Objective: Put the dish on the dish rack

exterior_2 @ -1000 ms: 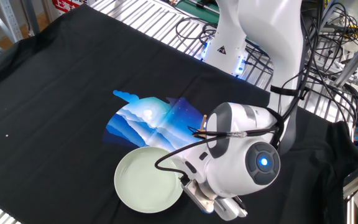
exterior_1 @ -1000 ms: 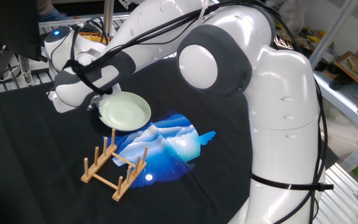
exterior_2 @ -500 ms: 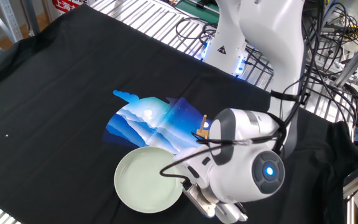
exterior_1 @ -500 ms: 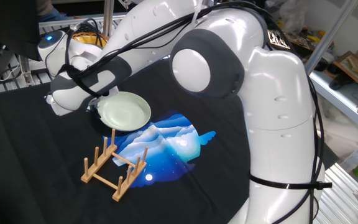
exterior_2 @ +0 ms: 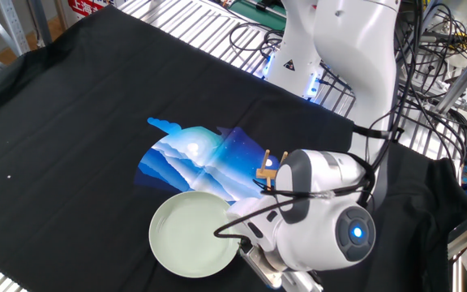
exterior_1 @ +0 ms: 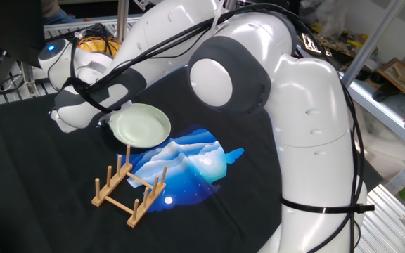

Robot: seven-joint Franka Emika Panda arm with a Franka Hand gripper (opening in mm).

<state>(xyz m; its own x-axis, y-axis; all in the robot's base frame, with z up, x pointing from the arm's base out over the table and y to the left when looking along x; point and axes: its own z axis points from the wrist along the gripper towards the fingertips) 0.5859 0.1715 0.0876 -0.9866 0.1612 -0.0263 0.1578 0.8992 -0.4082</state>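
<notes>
No brand name or label legible anywhere; only a small dark triangular mark on the white robot base (exterior_2: 298, 49), and red signage at the top edge of the other fixed view, too cropped to read.

One plate (exterior_1: 140, 126), pale green, round, shallow, lying flat on the black cloth (exterior_1: 34, 183). Also seen whole in the other fixed view (exterior_2: 191, 234), just beside the blue and white printed patch (exterior_2: 197, 158) on the cloth.

One wooden dish rack (exterior_1: 129, 185), standing on the cloth near the plate and apart from it, partly over the printed patch; two base rails with upright pegs, exact peg count hard to tell. In the other fixed view only a couple of peg tips (exterior_2: 267, 165) showing behind the arm.

One white robot arm (exterior_1: 259, 84), reaching over to the plate's rim. Gripper (exterior_2: 259, 258) at the plate's edge on the side away from the patch, mostly hidden under the wrist in both views; fingers closed, cannot tell whether touching the plate.
</notes>
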